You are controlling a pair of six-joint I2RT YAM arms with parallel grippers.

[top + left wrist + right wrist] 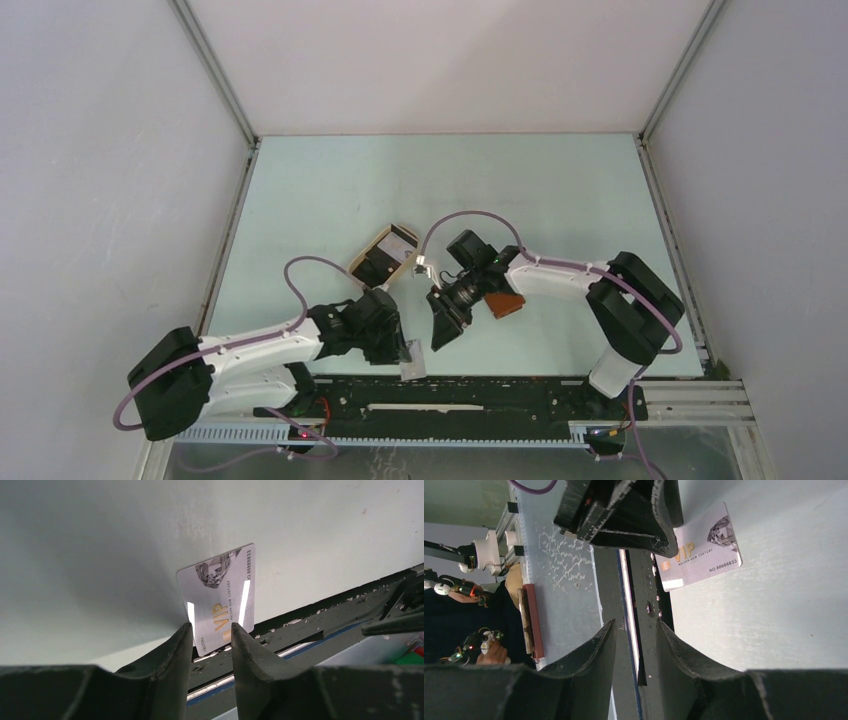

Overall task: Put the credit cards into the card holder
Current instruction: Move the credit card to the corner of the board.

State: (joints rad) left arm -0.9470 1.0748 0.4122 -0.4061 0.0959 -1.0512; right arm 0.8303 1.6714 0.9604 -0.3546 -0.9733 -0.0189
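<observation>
A silvery credit card (220, 592) marked VIP lies at the table's near edge (412, 367), its near end hanging over the black rail. My left gripper (210, 626) points down on that end. Its left tip meets the card's long edge and its right fingertip (240, 635) overlaps the card's face; I cannot tell whether it is pinched. The right wrist view shows the same card (706, 550) under the left fingers (644, 520). My right gripper (634, 625) hovers open and empty just right of it (442, 338). The reddish-brown card holder (506, 304) lies beside the right arm.
A tan rectangular tray (368, 250) holding dark and whitish cards (398, 240) sits behind the left gripper. The black rail (480, 392) runs along the near table edge. Grey walls enclose the table on both sides and at the back.
</observation>
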